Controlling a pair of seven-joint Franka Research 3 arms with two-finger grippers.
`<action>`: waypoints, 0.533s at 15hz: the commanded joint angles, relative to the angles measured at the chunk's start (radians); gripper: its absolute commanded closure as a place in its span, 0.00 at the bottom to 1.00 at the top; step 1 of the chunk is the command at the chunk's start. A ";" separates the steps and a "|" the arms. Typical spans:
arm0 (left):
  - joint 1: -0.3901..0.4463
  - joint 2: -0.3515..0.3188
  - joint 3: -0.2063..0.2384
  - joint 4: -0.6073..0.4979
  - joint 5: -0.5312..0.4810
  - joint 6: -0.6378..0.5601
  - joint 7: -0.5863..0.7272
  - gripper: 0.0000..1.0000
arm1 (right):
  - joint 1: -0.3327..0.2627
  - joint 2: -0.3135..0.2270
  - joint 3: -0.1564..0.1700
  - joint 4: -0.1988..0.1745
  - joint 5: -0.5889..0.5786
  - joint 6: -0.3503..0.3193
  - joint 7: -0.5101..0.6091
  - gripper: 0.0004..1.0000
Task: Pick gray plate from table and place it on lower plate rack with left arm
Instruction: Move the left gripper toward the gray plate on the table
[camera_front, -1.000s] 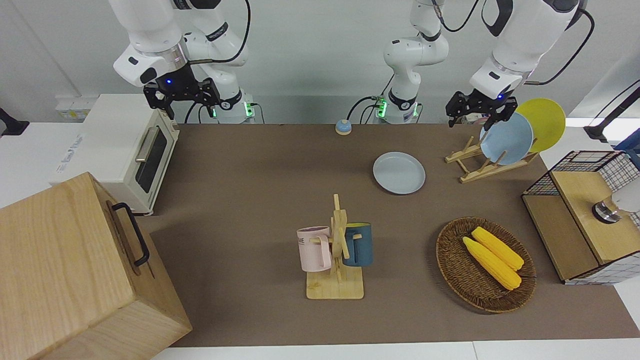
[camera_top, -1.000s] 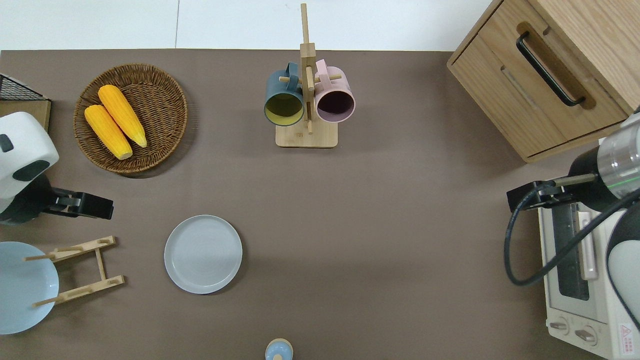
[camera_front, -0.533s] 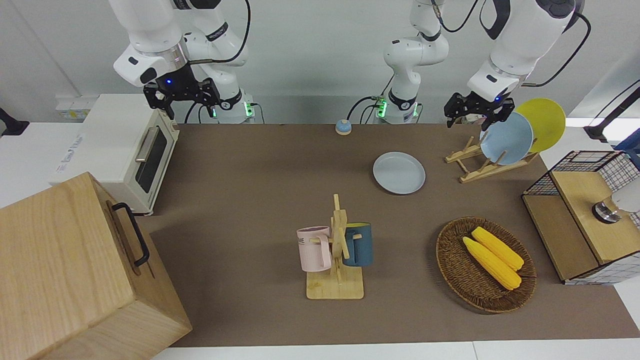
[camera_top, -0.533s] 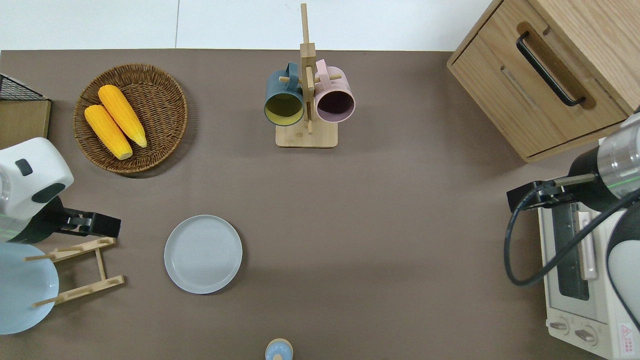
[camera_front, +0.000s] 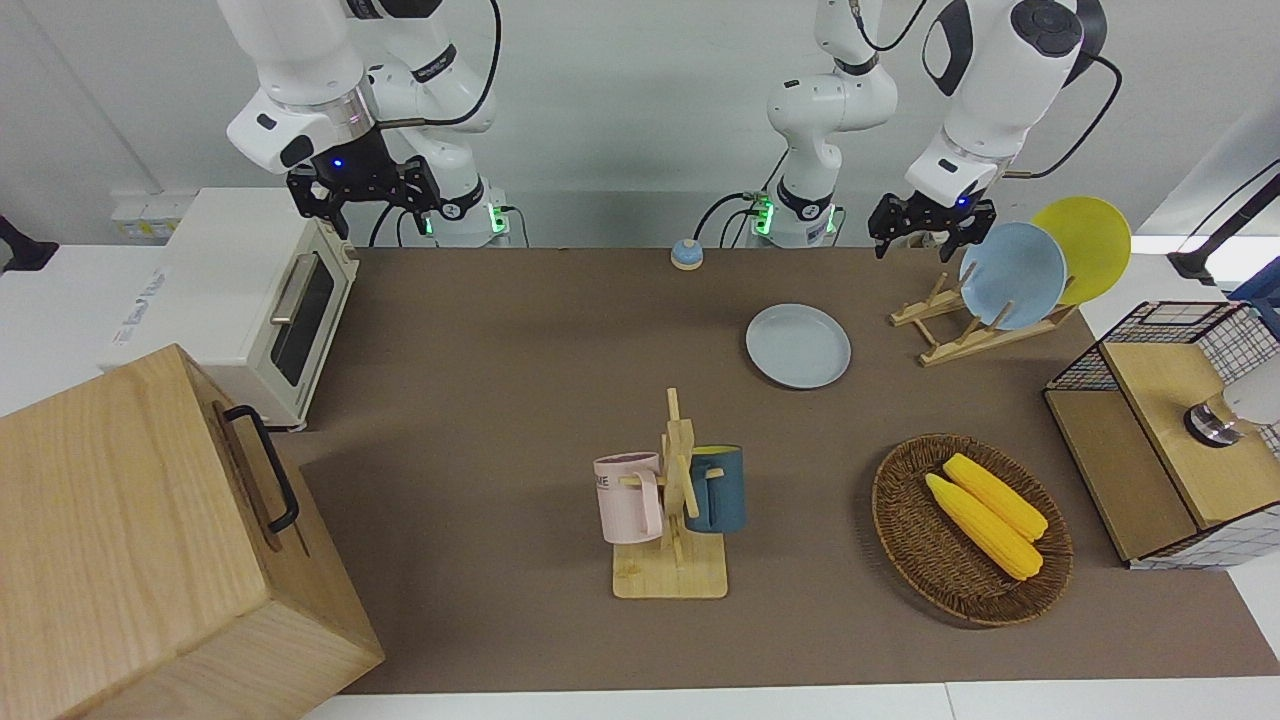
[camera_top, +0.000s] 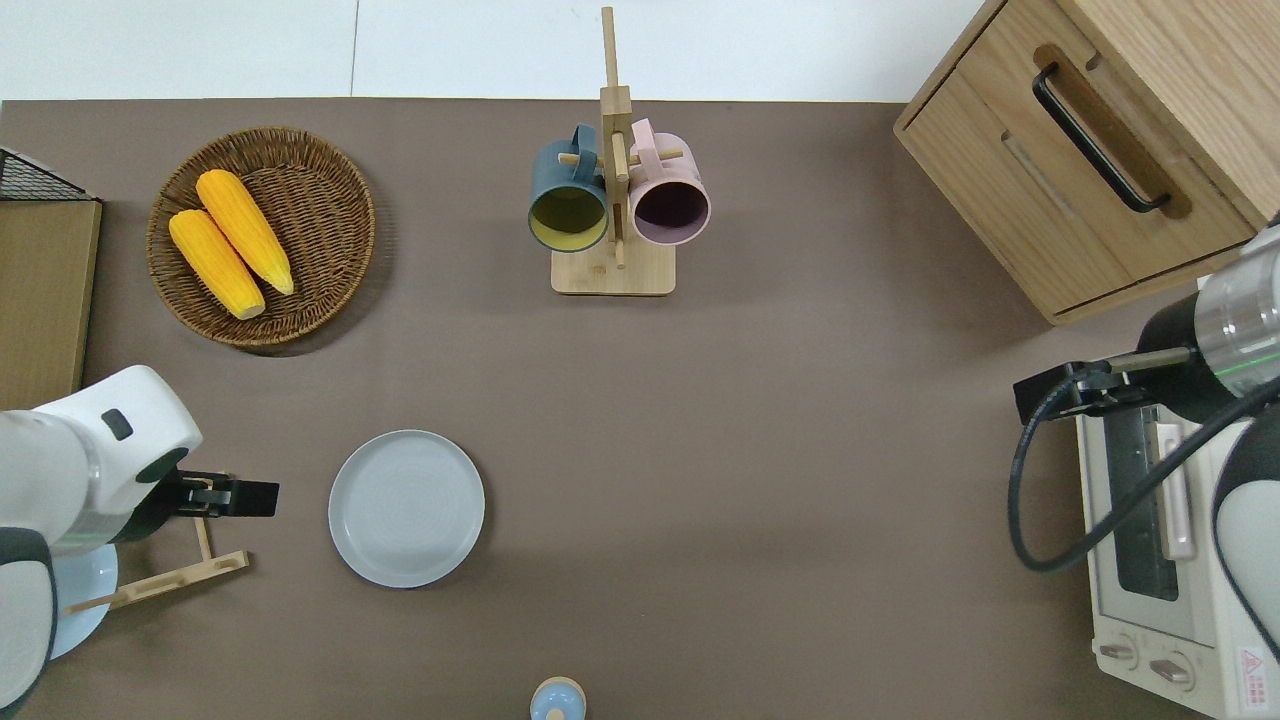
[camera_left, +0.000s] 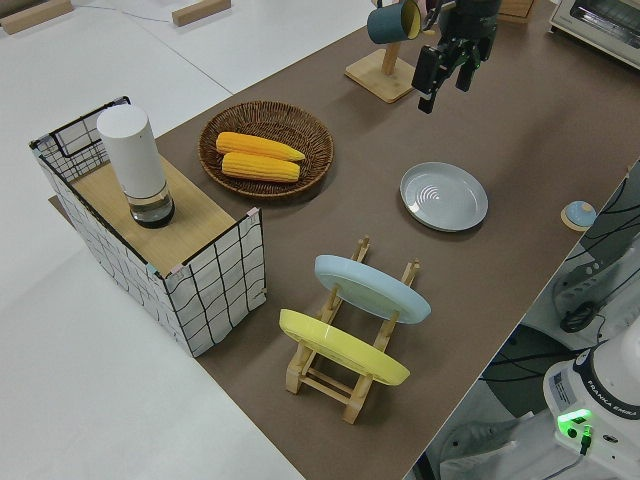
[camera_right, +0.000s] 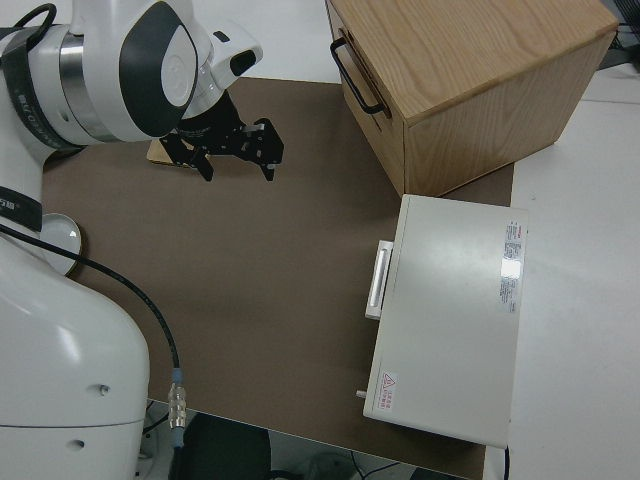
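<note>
My left gripper (camera_top: 235, 497), black, two-fingered, on the white jointed arm, hangs in the air with its fingers spread and nothing between them. In the overhead view it is over the low end of the small light-wood slatted plate rack (camera_top: 165, 575), near the edge of the desk where the robots stand and toward the left arm's end. The round pale gray plate with a low raised rim (camera_top: 406, 507) lies flat on the brown desk surface, just beside the rack toward the middle of the desk, apart from my fingers and not yet grasped.

Risks, as I judge them. The plate lies flat, so I can take it only by the rim; a shallow pinch could let it swing or slip out. Coming down too close to the rack, I could knock its pegs or the light blue plate (camera_front: 1012, 276) and the yellow plate (camera_front: 1088, 243) standing in its upper slots. When I slot the gray plate into the free lower slot, a wrong tilt could strike the blue plate or leave the gray plate sliding off the slats.

My right gripper (camera_front: 362, 188) is parked, fingers apart.
</note>
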 joint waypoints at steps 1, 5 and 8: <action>0.003 -0.057 0.003 -0.170 -0.035 0.155 -0.007 0.01 | -0.024 -0.002 0.021 0.007 -0.006 -0.011 0.012 0.02; 0.003 -0.057 0.003 -0.286 -0.059 0.297 -0.007 0.01 | -0.024 -0.004 0.021 0.007 -0.006 -0.011 0.012 0.02; 0.006 -0.044 0.003 -0.363 -0.098 0.405 -0.015 0.01 | -0.024 -0.002 0.021 0.007 -0.006 -0.011 0.012 0.02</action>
